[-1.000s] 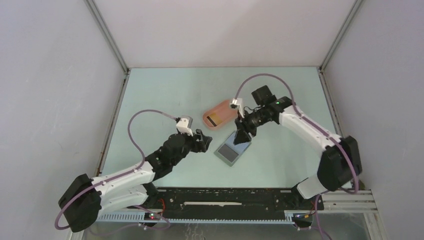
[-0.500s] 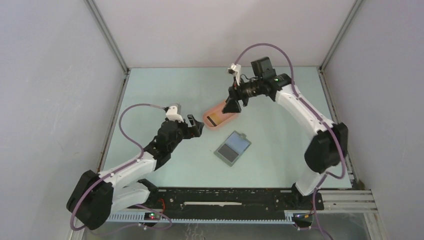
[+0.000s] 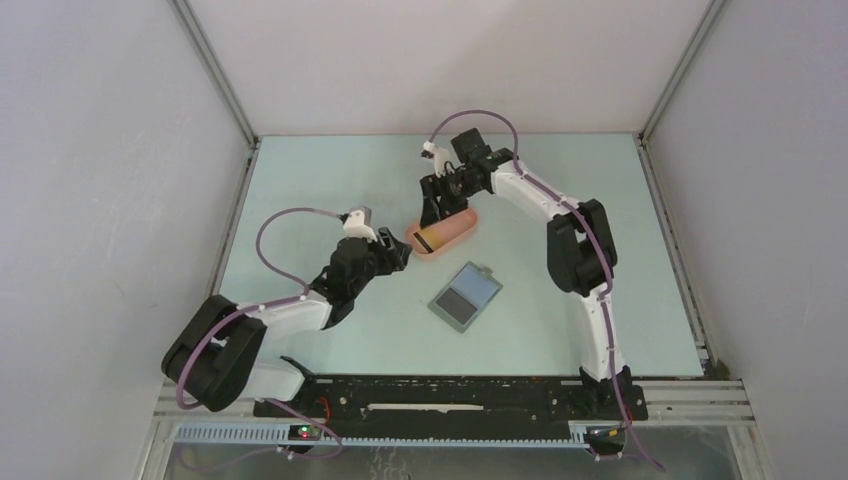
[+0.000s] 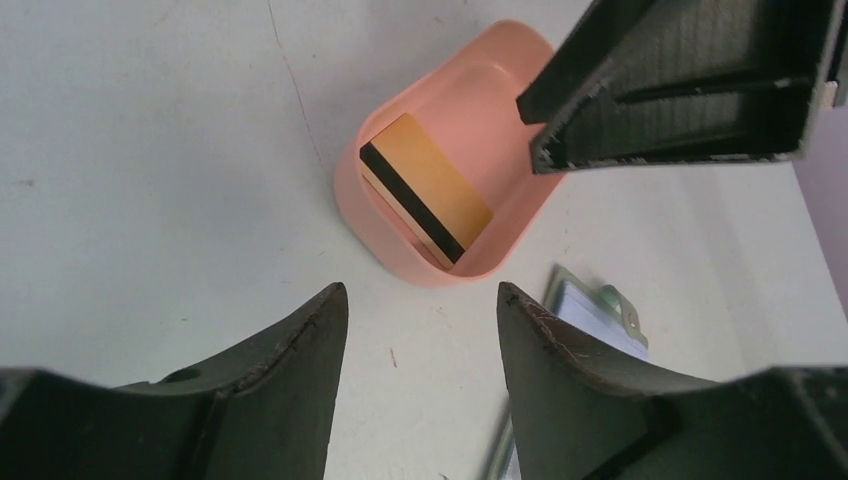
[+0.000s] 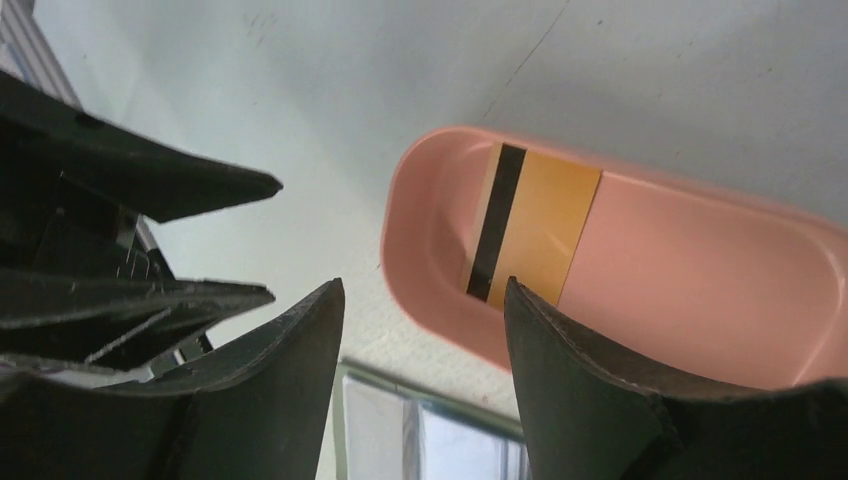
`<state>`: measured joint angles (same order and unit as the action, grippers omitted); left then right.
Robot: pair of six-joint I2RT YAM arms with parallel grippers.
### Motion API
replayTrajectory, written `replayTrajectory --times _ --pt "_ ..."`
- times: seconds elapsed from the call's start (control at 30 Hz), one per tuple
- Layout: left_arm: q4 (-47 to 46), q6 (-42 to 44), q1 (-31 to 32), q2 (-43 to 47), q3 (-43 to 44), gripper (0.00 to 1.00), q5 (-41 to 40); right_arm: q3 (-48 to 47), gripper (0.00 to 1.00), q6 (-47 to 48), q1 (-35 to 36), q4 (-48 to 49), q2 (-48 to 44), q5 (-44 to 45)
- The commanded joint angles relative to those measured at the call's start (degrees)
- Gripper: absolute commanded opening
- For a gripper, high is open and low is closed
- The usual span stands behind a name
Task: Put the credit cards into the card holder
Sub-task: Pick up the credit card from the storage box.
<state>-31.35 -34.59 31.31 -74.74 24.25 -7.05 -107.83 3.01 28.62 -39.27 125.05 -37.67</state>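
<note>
A yellowish-tan credit card (image 3: pixel 425 240) with a black stripe lies in the near-left end of a pink tray (image 3: pixel 458 230). More cards seem stacked under it. The card holder (image 3: pixel 465 296) lies open on the table, its bluish-grey inside up. My left gripper (image 3: pixel 398 256) is open and empty, just left of the tray's end. My right gripper (image 3: pixel 437 208) is open and empty above the tray. The left wrist view shows the card (image 4: pixel 425 195), the tray (image 4: pixel 470 90) and the holder (image 4: pixel 595 305). The right wrist view shows the card (image 5: pixel 530 225), the tray (image 5: pixel 680 270) and the holder (image 5: pixel 440 440).
Grey walls with metal frame posts close off the left, back and right of the pale green table (image 3: pixel 340 180). The right gripper's fingers (image 4: pixel 690 80) hang over the tray's far end in the left wrist view. A black rail (image 3: pixel 450 395) runs along the near edge.
My right gripper has left the card holder and swung back and left to hover over the pink tray. My left gripper has moved away from the near edge to the tray's near-left end.
</note>
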Motion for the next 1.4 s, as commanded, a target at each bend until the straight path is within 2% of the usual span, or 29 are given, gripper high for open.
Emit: replayTrajectory --times 0.0,0.27,0.43,0.6,1.0,1.17,1.37 --pt "-4.7 0.7 -0.5 -2.9 3.3 0.61 0.0 -6.3 0.68 -2.7 0.1 -2.5 4.4 2.7" --pt "-7.7 1.2 -0.5 -9.3 5.3 0.58 0.6 -12.3 0.69 -2.7 0.0 -4.5 10.6 4.5" --pt "-8.4 -0.6 -0.5 -12.4 6.9 0.58 1.3 -11.7 0.7 -2.7 0.0 -4.5 12.1 4.9" --pt "-7.4 -1.4 -0.5 -15.4 8.8 0.49 1.2 -10.3 0.7 -2.7 0.4 -4.2 11.9 4.7" --pt "-2.4 -1.4 -0.5 -18.4 12.0 0.36 1.0 -9.3 0.69 -5.3 0.5 -3.9 13.1 2.4" --pt "-0.1 -1.4 -0.5 -18.7 12.9 0.34 0.6 -9.3 0.69 -5.7 0.5 -3.8 13.5 1.7" --pt "2.9 -1.3 -0.5 -19.1 14.1 0.37 0.7 -9.2 0.69 -5.6 0.5 -4.1 13.6 2.0"
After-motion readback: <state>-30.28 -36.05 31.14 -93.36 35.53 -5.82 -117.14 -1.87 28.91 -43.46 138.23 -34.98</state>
